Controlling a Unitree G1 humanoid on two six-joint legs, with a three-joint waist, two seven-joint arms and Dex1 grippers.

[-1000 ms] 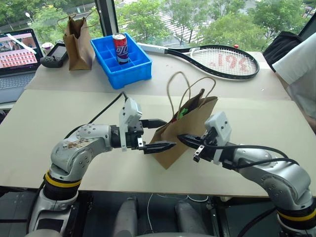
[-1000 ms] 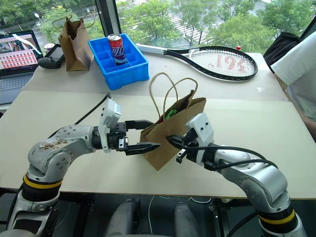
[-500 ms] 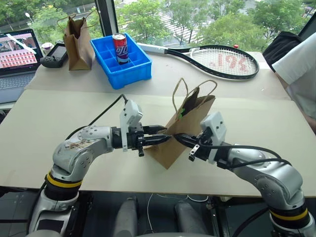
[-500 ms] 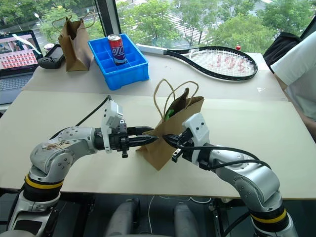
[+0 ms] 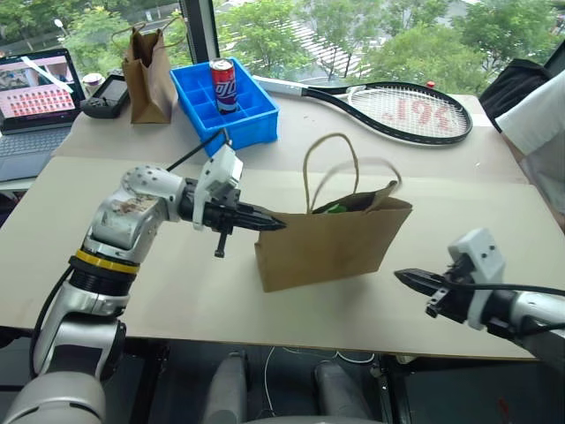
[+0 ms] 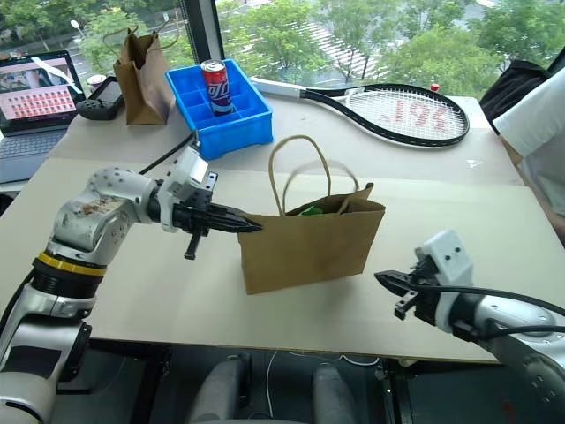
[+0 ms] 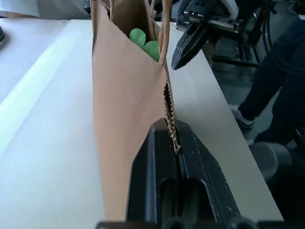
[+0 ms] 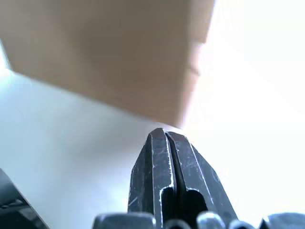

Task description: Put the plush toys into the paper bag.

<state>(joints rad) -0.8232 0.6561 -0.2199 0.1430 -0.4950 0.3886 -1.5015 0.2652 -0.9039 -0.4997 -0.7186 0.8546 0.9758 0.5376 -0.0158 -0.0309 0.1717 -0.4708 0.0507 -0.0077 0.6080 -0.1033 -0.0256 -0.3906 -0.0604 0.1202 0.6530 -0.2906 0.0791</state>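
Left hand (image 5: 269, 223) was clenched on paper bag's (image 5: 331, 247) side edge, prob. to keep it upright near desk's (image 5: 177, 291) front edge; green plush toy (image 5: 334, 208) sat inside. Right hand (image 5: 408, 278) clenched empty, well apart.

Pale beige table (image 5: 177, 291) fills the middle of the frame, and the wide paper bag (image 5: 331, 243) stands upright on it, just right of centre. Along the far edge: a laptop (image 5: 31, 97) at upper left, a dark handheld device (image 5: 108, 93) beside it, then a narrower crumpled brown bag (image 5: 148, 60) standing tall. Next comes a blue compartment tray (image 5: 247, 97), and a tennis racket (image 5: 402, 106) lies flat toward the upper right.
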